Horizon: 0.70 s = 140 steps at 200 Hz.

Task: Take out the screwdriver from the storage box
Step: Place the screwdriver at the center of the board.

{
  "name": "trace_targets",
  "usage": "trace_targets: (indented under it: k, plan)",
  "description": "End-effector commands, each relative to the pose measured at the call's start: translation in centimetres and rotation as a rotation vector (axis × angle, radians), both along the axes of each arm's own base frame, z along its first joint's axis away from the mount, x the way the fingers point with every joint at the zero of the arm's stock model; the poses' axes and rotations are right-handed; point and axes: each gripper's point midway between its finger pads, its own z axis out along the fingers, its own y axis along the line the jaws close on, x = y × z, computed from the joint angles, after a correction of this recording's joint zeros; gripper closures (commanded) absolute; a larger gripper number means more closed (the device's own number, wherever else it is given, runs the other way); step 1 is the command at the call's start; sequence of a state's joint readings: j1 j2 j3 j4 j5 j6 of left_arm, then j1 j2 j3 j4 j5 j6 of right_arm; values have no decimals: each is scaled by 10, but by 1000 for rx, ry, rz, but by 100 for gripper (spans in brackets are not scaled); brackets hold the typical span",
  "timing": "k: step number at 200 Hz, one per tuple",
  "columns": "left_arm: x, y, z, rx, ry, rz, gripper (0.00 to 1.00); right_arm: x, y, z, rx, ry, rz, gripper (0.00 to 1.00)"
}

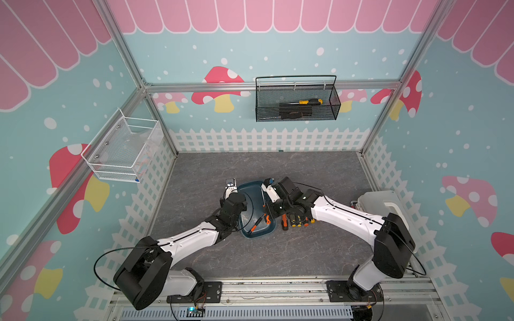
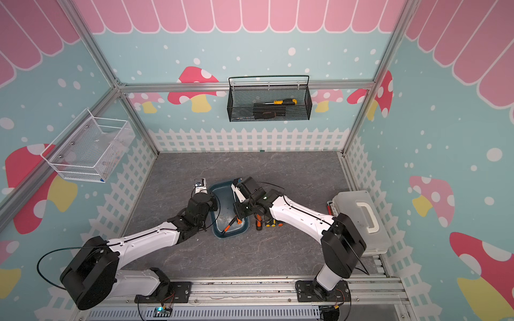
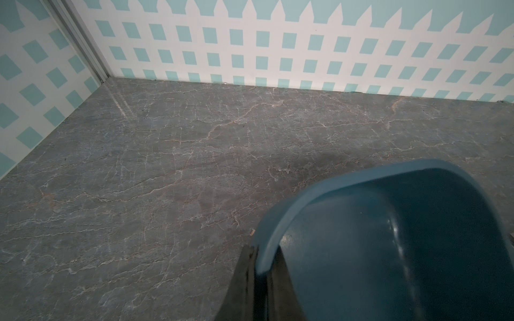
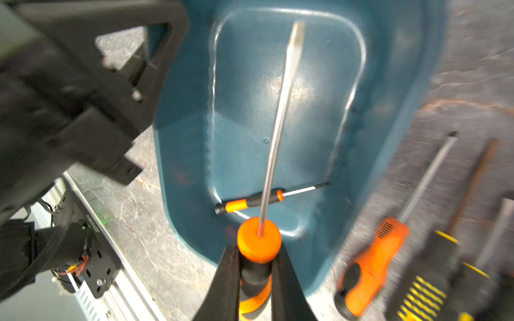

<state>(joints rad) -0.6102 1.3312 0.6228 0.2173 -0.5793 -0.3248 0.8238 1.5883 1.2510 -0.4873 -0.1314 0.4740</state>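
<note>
End effector (image 4: 256,251) clamping screwdriver (image 4: 274,133), mini-driver (image 4: 236,206) in box (image 4: 389,83)

Blk mesh basket (image 1: 267,112) – back wall (image 1: 250,55), wht wire basket (image 1: 111,155), handled case (image 2: 347,203) rt

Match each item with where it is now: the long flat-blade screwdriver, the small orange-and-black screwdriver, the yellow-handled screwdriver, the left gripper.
Items
1. long flat-blade screwdriver
2. small orange-and-black screwdriver
3. yellow-handled screwdriver
4. left gripper

Places
A. shut on the rim of the storage box
B. lying in the black mesh basket on the back wall
C. clamped in the right gripper
D. lying on the storage box floor

Pairs: 1-C, 2-D, 3-B, 4-A
</note>
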Motion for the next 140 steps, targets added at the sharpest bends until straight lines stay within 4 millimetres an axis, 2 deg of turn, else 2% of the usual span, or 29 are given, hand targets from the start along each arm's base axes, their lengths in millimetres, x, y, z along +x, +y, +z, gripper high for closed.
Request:
trace_targets:
  k: [1,25,61,102,140]
  plan:
    - [-2,-1,-5,38,24,-20,100,-2,-33,18,-123,-73,22,100]
    - [-3,-1,-5,38,24,-20,100,1,-69,26,-165,-81,-4,100]
    - [-2,-1,-2,38,18,-20,100,14,-135,25,-199,-46,-104,100]
    - [0,-3,0,38,19,-27,100,32,-202,2,-342,16,-233,100]
    - [0,-2,1,44,16,-25,100,47,-239,-15,-437,56,-302,100]
